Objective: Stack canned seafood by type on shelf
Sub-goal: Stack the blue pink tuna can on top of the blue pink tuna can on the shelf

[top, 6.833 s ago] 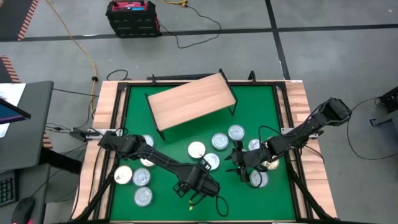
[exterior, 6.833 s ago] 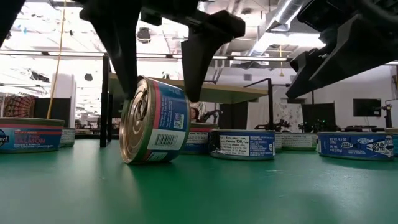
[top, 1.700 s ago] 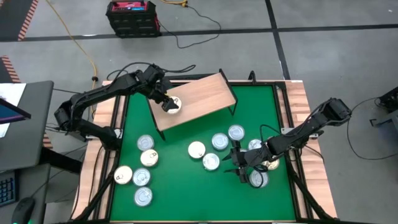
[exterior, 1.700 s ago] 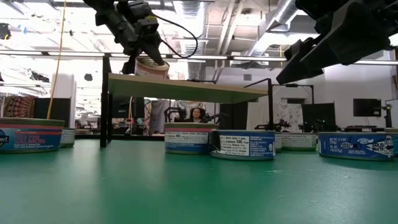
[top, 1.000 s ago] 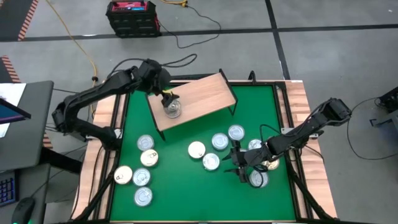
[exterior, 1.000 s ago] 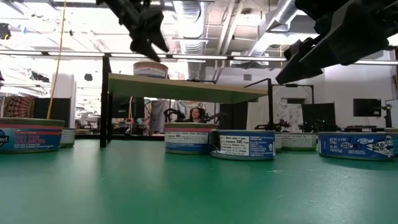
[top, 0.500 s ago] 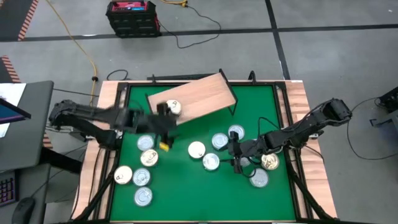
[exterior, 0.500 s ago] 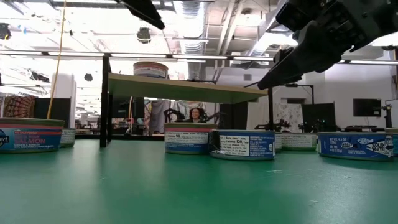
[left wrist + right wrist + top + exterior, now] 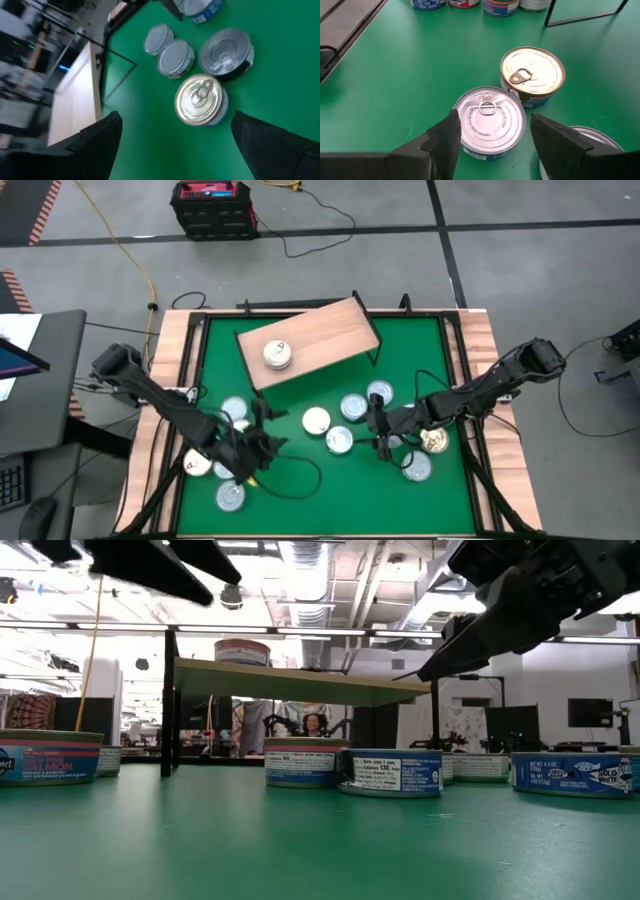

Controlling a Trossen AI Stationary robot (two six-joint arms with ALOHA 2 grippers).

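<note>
One tin (image 9: 278, 355) of the canned seafood stands on the light-wood shelf (image 9: 330, 330), and shows in the low view as the tin (image 9: 242, 650) on the shelf board (image 9: 330, 685). My left gripper (image 9: 257, 448) hangs open above the left group of tins; a gold-lidded tin (image 9: 201, 99) and silver ones (image 9: 226, 47) lie ahead of its fingers (image 9: 100, 142). My right gripper (image 9: 378, 432) is open, its fingers standing on either side of a silver tin (image 9: 490, 122), above it. A gold-lidded tin (image 9: 532, 75) rests just beyond.
More tins rest flat on the green table around both grippers: a left group (image 9: 230, 496) and a right group (image 9: 379, 392), (image 9: 415, 467). The table has a raised wooden edge (image 9: 165, 380). The shelf's black legs (image 9: 168, 705) stand on the far part of the mat.
My left gripper has swung away from the shelf toward the table's near edge and come over the left group of tins, rolling as it went. The tin is now on the shelf. My right gripper has shifted a little toward the table's left.
</note>
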